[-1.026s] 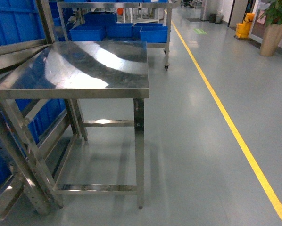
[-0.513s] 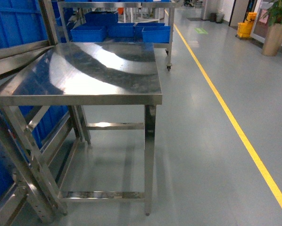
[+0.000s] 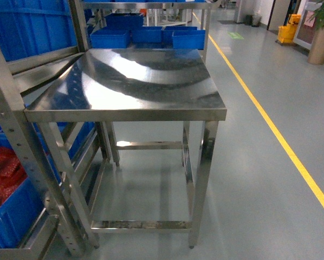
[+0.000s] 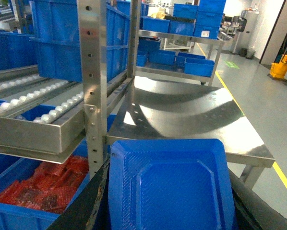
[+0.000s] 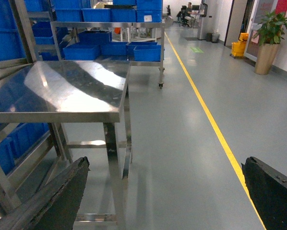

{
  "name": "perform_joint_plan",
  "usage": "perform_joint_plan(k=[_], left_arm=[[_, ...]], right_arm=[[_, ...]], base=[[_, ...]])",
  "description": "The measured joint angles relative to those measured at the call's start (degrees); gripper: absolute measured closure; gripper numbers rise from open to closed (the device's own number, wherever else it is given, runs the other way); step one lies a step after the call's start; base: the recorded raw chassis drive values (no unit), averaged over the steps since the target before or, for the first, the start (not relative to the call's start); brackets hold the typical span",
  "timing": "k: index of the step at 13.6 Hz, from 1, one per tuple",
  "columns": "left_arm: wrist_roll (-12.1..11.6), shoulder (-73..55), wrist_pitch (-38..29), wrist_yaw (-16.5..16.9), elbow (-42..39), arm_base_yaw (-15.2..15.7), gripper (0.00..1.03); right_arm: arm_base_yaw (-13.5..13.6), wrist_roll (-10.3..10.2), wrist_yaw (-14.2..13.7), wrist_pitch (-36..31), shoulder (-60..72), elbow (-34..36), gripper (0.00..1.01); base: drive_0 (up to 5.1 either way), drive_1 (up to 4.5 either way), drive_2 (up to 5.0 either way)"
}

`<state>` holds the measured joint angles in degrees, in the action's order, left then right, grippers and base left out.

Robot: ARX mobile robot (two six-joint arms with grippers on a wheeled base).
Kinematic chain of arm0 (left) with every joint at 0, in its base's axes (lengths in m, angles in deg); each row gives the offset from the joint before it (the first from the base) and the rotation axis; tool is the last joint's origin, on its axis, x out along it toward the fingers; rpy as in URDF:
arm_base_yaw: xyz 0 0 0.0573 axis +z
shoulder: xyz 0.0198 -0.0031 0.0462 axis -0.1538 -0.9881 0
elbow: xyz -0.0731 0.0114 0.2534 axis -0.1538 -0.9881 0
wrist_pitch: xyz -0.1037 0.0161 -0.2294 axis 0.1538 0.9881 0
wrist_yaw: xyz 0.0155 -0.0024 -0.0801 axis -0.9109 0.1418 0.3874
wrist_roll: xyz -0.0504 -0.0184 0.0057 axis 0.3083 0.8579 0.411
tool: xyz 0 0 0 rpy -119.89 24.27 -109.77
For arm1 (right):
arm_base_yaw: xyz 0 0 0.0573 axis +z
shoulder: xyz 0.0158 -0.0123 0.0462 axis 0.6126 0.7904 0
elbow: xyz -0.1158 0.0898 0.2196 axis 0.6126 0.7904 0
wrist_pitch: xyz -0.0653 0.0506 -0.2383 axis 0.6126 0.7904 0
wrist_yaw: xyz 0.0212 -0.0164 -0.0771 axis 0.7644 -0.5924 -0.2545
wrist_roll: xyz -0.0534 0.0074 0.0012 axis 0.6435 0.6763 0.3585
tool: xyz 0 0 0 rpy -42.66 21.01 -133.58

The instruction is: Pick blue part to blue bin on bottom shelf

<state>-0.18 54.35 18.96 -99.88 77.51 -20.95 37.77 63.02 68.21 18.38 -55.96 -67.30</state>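
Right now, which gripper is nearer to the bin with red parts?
Left. The left gripper, holding the blue part, sits just right of the bin with red parts. The right gripper hangs open over bare floor beyond the steel table.

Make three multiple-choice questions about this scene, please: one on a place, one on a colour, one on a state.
1. Where does the bin of red parts sit?
A. on the steel table
B. low in the rack, left of the table
C. on the floor by the yellow line

2. What colour is the flat ribbed plastic part between the left tool's fingers?
A. blue
B. red
C. grey

3. How is the right tool?
A. shut on a part
B. open, holding nothing
C. out of view

Answers:
1 B, the blue bin of red parts sits beside the shiny steel table.
2 A, the blue part fills the left wrist view.
3 B, the right tool fingers stand wide apart over bare floor.
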Motion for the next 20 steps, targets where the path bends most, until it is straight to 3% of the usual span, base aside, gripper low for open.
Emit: perform_joint_plan(k=[20], left_arm=[[0.0, -0.07, 0.02, -0.09, 0.0, 0.0, 0.6]], right_arm=[[0.0, 0.0, 0.02, -0.04, 0.0, 0.0, 0.03]], base=[[-5.0, 2.47, 2.5]])
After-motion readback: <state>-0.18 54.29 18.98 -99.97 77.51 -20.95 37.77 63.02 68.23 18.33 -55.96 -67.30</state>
